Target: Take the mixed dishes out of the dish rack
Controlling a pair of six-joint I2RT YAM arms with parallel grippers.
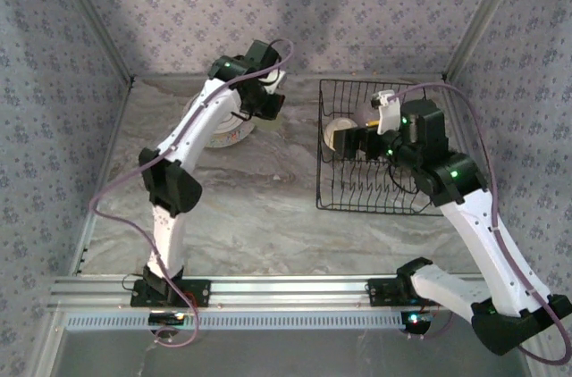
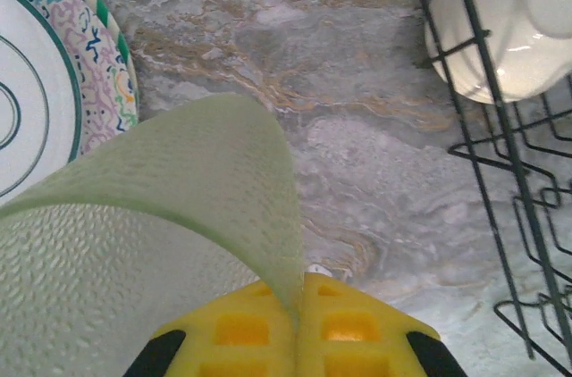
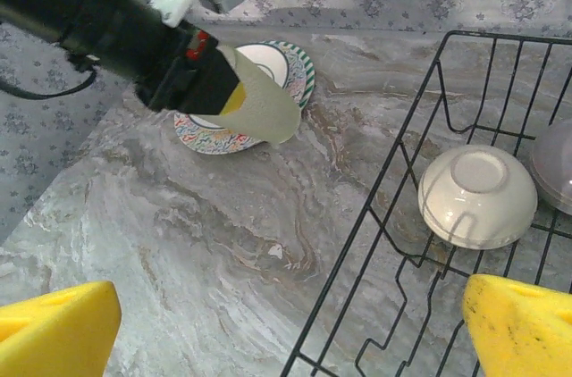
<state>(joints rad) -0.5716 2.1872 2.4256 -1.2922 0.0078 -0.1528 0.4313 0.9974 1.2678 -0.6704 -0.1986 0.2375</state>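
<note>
1. So, dish rack, R side of bench: upturned cream bowl + lilac bowl left inside.
2. Already out: stacked plates, L of rack.
3. L pincer pinches pale green cup by plates.
4. R pincer wide, empty, at rack.
5. Prob past halfway.

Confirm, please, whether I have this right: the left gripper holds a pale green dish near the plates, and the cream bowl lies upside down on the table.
Not quite: the right wrist view shows the cream bowl upside down inside the dish rack, not on the table. The rest holds.
</note>
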